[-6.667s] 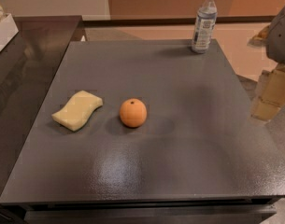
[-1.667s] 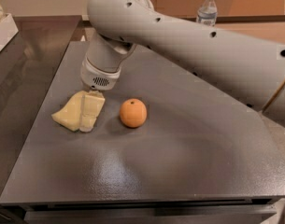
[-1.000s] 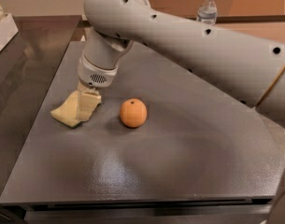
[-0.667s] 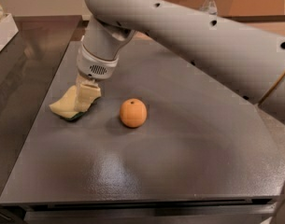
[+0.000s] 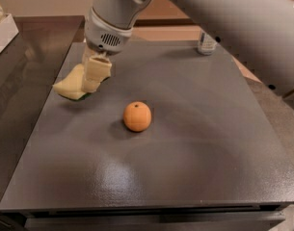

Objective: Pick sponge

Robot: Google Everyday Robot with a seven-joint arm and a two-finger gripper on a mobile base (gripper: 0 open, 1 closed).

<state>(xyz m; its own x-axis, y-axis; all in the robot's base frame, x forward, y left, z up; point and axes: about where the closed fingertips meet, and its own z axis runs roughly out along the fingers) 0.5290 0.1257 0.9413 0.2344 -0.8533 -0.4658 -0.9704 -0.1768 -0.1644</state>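
The pale yellow sponge [image 5: 69, 84] with its green underside showing is lifted and tilted above the left part of the dark grey table [image 5: 185, 143]. My gripper [image 5: 92, 77] is shut on the sponge's right end, its cream fingers [image 5: 97, 71] clamped over it. The large white arm comes down from the upper right. An orange [image 5: 137, 116] sits on the table to the right and in front of the sponge, apart from it.
A water bottle [image 5: 206, 42] stands at the table's far edge, partly hidden behind the arm. A white box [image 5: 2, 30] sits on the dark counter at the far left. The table's front edge runs along the bottom.
My gripper closed on the sponge and lifted it off the table, tilting it. The orange has not moved on the table. The view is unchanged.
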